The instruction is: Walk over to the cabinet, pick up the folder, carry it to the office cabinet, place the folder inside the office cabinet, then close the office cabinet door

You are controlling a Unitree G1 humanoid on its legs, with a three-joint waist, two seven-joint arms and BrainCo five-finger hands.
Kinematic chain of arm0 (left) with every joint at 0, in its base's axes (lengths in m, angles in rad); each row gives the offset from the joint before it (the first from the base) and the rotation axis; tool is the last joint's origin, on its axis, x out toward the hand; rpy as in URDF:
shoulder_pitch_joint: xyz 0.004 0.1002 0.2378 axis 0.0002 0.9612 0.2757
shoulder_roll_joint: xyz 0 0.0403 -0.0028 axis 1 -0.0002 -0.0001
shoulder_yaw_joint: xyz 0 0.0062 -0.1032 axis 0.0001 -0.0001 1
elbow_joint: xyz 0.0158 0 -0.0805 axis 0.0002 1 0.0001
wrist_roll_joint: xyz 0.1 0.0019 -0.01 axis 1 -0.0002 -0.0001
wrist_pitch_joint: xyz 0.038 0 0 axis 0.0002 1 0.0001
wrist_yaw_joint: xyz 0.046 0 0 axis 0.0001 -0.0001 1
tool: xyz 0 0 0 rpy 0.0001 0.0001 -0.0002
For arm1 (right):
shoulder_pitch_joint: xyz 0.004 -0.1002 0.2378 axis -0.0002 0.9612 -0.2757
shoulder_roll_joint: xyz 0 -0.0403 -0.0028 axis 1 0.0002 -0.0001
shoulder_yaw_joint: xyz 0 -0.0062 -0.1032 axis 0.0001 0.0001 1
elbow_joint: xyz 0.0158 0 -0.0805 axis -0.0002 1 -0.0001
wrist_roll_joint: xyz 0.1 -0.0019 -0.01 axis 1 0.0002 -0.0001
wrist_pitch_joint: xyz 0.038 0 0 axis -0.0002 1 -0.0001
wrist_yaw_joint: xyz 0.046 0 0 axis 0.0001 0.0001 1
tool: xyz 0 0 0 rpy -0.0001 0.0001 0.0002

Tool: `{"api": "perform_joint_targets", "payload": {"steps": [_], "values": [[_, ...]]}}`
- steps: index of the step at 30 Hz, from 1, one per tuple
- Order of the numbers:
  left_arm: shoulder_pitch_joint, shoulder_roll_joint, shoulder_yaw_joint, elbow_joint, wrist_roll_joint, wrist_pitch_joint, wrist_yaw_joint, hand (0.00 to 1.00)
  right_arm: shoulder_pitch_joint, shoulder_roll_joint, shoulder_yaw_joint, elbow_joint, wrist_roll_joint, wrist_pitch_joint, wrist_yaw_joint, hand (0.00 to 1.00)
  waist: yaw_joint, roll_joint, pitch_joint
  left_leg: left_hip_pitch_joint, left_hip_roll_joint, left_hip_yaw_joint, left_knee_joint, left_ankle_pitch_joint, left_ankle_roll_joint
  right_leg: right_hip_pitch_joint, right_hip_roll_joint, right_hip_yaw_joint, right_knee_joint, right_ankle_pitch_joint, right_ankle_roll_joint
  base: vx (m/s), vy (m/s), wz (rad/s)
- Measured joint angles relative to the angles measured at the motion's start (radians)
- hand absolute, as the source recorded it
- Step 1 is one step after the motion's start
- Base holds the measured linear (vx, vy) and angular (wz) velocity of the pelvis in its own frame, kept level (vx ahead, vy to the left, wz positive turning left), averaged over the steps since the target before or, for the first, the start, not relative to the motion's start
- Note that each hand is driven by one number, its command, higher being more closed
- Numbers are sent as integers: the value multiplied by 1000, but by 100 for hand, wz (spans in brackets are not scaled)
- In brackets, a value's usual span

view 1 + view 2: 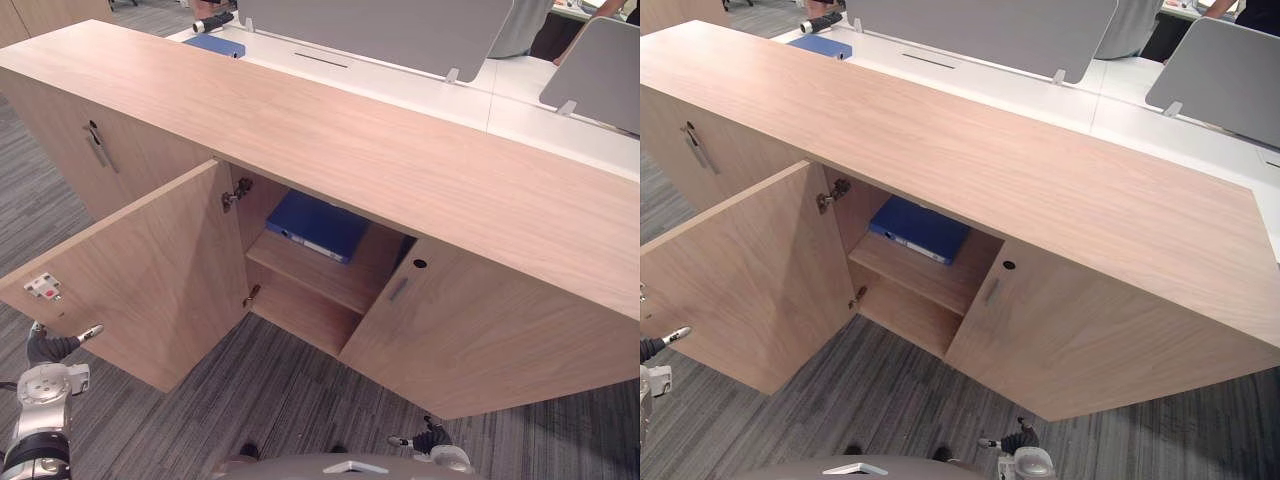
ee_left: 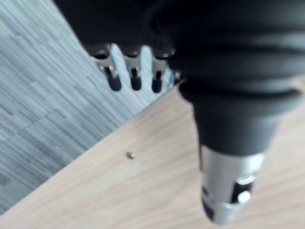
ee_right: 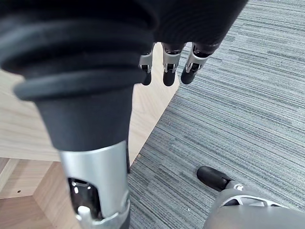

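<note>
Folder (image 1: 318, 226) — shelved inside office cabinet (image 1: 400, 150); door (image 1: 150, 270) at 8 o'clock stood open, unclosed; left hand (image 1: 50, 346), right hand (image 1: 432, 438) — fingers relaxed, empty.

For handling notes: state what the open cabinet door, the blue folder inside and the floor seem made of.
Open light-brown cabinet door: likely matte wood-grain laminate board, even grain. Blue folder inside: probably plastic-covered card, smooth face. Floor: grey striped carpet, fibrous texture.

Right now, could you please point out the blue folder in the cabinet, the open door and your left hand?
blue folder (image 1: 318, 226): left eye view, on its top cover.
open door (image 1: 140, 275): left eye view, on its inner face.
left hand (image 1: 48, 347): left eye view, on its dark cover.
</note>
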Motion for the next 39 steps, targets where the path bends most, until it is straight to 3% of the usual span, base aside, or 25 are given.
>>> {"api": "perform_joint_targets", "payload": {"steps": [13,20,25,28,31,34,39], "values": [[58,-62,-47,-29,-2,3,-1,0,5,1,0,-7,-1,3,18,0,5,13,-7,4,-4,17,0,1,2,-2,-1,22,-4,8,0,-14,1,-3],[158,-157,-169,-48,-2,27,-23,0,12,6,0,-29,-2,7,18,0,2,41,-12,3,-7,52,0,0,-1,-19,0,75,-11,20,7,-41,6,-13],[230,-233,-269,-67,-1,46,-44,0,23,11,0,-39,-23,10,18,0,-2,43,-12,1,-4,93,0,-2,-2,-37,2,120,-14,27,13,-47,4,-22],[249,-283,-351,-68,0,49,-70,0,31,13,0,-62,-34,11,18,0,-15,43,-12,3,-9,110,0,-1,-2,-42,2,151,-20,35,21,-39,10,-19],[234,-338,-460,-95,16,46,-103,0,28,22,0,-69,-40,11,17,0,-53,43,-13,12,-12,140,0,-4,3,-44,1,191,-28,44,27,-46,31,-30],[195,-387,-571,-106,22,39,-125,0,27,25,1,-74,-40,11,14,0,-71,43,-13,12,-15,182,0,-8,9,-54,2,236,-51,66,31,-40,32,-34],[69,-443,-645,-122,22,1,-148,0,26,26,4,-76,-40,11,12,0,-112,45,-15,26,-15,222,0,-23,10,-60,8,283,-63,84,41,-8,12,-31]]}}
